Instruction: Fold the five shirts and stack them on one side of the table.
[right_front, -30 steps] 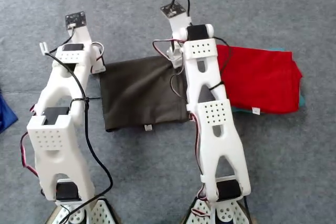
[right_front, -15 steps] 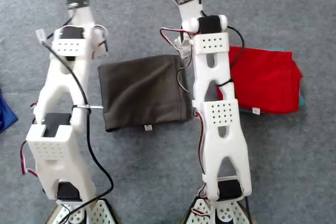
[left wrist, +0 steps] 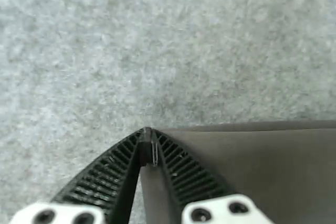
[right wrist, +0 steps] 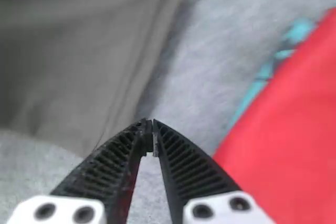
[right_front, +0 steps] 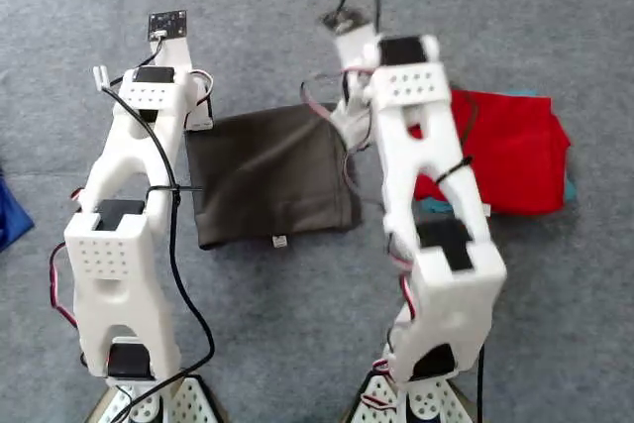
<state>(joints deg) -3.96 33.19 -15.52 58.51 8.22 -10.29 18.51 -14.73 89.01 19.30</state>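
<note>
A folded dark grey shirt lies flat in the middle of the table. My left gripper is shut, its tips right at the shirt's far left corner. My right gripper is shut too and hangs over the bare table cover, just off the dark shirt's far right edge. To its right a folded red shirt rests on a teal one, of which just the edges peek out.
A blue cloth pokes in at the table's left edge. Grey table cover lies open in front of the shirts and along the far side. Loose cables hang from both arms over the dark shirt.
Both arms stretched toward the far side, then drew back. The right arm has lifted and swung a little to the right. The dark shirt has stayed flat in place.
</note>
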